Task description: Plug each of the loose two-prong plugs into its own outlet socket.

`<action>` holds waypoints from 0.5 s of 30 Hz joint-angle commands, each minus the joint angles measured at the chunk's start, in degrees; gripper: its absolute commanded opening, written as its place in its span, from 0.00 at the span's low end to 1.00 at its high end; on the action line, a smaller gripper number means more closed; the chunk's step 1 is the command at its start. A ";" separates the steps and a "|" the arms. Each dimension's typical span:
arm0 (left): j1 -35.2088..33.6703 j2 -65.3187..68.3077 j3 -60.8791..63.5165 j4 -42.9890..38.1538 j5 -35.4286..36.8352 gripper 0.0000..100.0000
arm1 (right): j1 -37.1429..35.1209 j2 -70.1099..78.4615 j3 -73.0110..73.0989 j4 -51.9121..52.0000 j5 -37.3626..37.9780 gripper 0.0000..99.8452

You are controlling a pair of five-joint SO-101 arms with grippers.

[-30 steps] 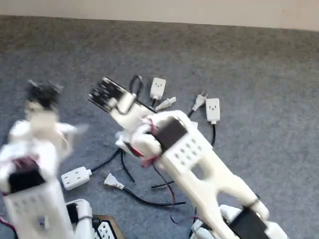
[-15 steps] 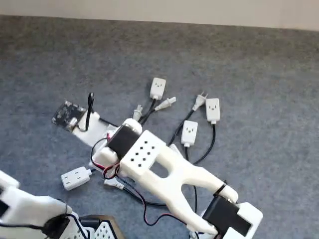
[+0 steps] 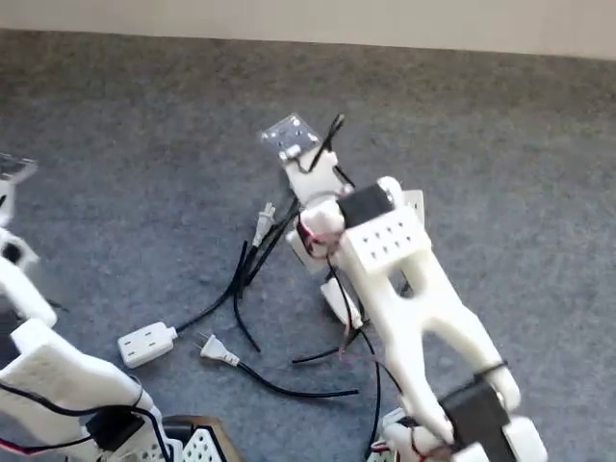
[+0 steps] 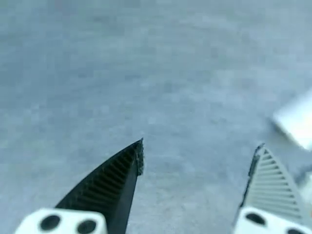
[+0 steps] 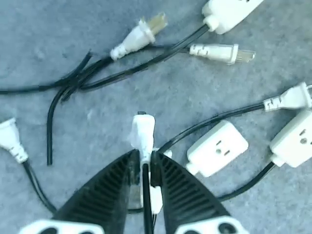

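Right claw (image 5: pixel 145 155) clamped on a white plug (image 5: pixel 142 131), near a free socket (image 5: pixel 217 147). Left claw (image 4: pixel 200 145) spread apart over grey carpet (image 4: pixel 97 73). A loose plug (image 3: pixel 219 352) and spare socket (image 3: pixel 146 345) lie lower left of overhead frame. None seated yet; every pairing remains.

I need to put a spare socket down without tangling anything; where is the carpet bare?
Bare carpet lies right of the right arm and along the far wall. Crowded: the cable tangle between that arm and the outlet socket.
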 commanded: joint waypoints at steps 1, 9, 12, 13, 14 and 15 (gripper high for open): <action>5.41 -4.00 6.73 5.27 -7.65 0.34 | -1.36 -15.52 10.15 -1.98 0.97 0.01; 15.52 -24.57 37.67 -6.33 -11.08 0.34 | -1.63 -35.47 31.87 -4.44 0.97 0.01; 19.82 -32.84 52.44 -15.03 -10.99 0.35 | -0.92 -38.73 37.76 -7.16 2.37 0.01; 20.62 -35.38 56.66 -18.55 -10.99 0.34 | -0.75 -39.34 38.99 -7.34 2.55 0.01; 20.88 -37.85 60.79 -22.07 -10.99 0.34 | -0.57 -40.04 40.13 -7.34 2.55 0.01; 21.05 -39.96 64.48 -25.05 -10.99 0.34 | -0.57 -40.75 40.84 -7.43 2.55 0.01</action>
